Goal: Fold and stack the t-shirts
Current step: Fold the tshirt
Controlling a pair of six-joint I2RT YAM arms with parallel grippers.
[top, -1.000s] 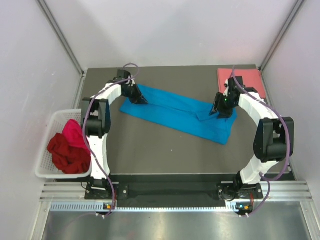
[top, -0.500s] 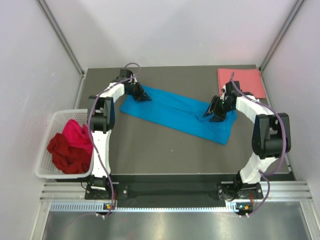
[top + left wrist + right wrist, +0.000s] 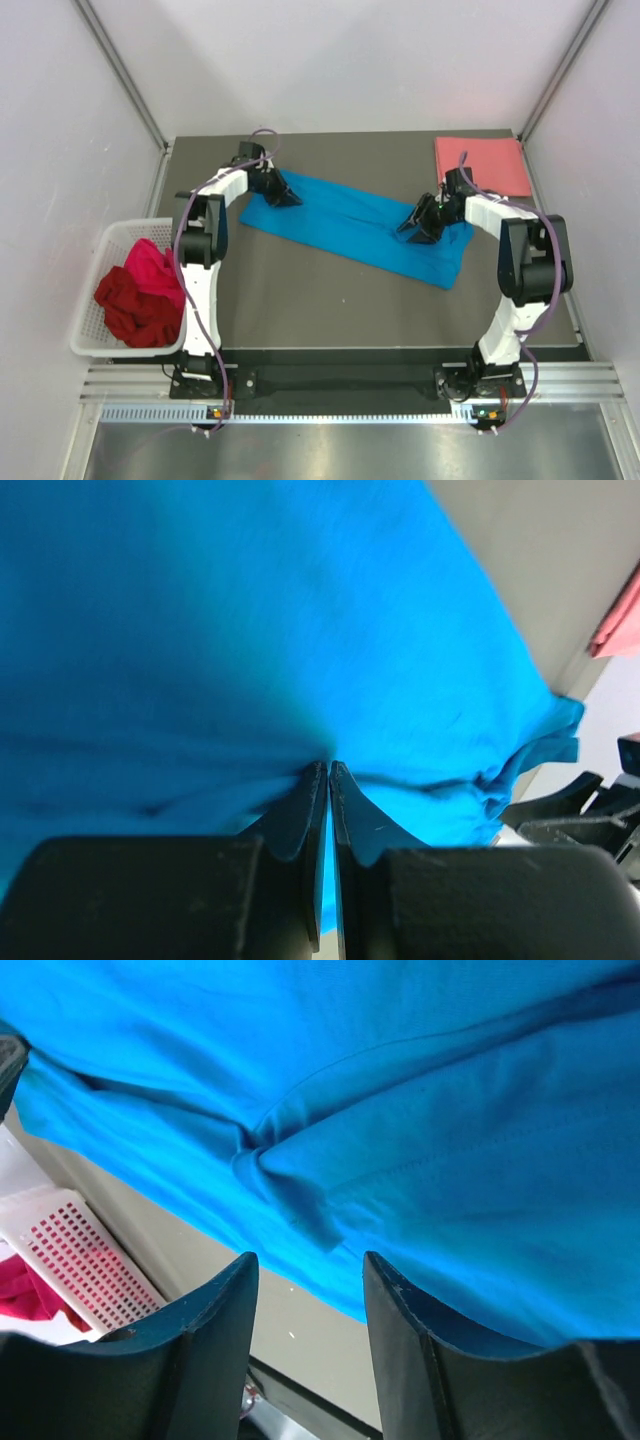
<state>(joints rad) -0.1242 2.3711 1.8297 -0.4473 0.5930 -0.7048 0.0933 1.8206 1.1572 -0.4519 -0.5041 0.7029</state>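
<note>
Two of the four t-shirts are out on the tabletop (image 3: 330, 300): the blue t-shirt (image 3: 350, 228) lies slantwise across the middle as a long narrow strip, and the salmon pink t-shirt (image 3: 485, 163) sits folded flat at the far right corner; the dark red t-shirt (image 3: 130, 310) and the magenta t-shirt (image 3: 150, 265) are heaped in the basket (image 3: 115, 238) at the left edge; we see the left fingers (image 3: 298, 815) pressed together on a pinch of the blue t-shirt's far left end, the cloth puckering at their tips; the right fingers (image 3: 215, 1320) stand spread with nothing between them, just over a bunched fold near the shirt's right end; we judge this fold half made, the right side not yet gripped; the risks as we read them: the right fingers may close on only the top layer of that bunch, or miss it, so one end lifts alone and the cloth drags and twists; the left pinch looks thin and could slip if the shirt is pulled taut; a skewed lift would spoil the strip and leave an untidy piece for the pink one
</note>
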